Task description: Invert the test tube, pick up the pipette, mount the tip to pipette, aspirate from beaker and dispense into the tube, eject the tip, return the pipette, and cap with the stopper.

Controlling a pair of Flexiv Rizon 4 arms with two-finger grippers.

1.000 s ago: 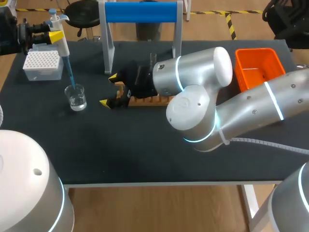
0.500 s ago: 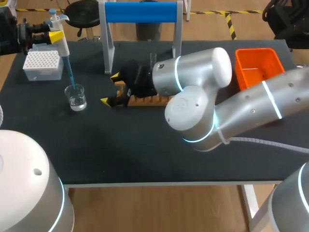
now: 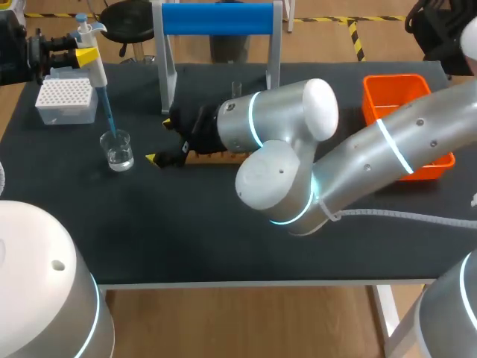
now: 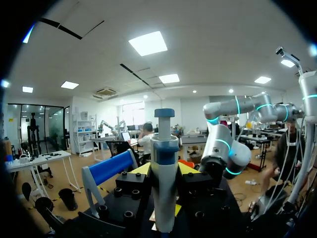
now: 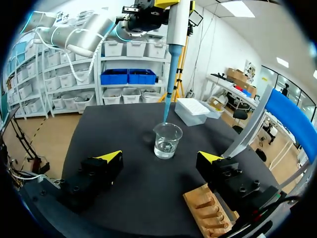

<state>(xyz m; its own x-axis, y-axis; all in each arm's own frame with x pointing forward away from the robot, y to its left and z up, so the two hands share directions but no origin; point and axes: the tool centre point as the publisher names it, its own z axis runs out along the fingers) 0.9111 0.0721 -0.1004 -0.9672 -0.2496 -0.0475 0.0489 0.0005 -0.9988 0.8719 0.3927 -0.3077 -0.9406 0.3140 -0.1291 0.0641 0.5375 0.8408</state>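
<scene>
The pipette [image 3: 94, 60] stood upright over the table's left part, white-bodied with a blue plunger knob. Its long blue tip [image 3: 108, 112] pointed straight down into the mouth of the beaker [image 3: 118, 150]. The beaker, a small clear glass, stood upright and held a little clear liquid (whether the tip's point touched it could not be told). Near it, toward the far left corner, sat the white tip box [image 3: 65, 101]. To the beaker's right lay the wooden rack [image 3: 220, 156], partly hidden, and a clear test tube [image 3: 235, 90] rose upright above it.
</scene>
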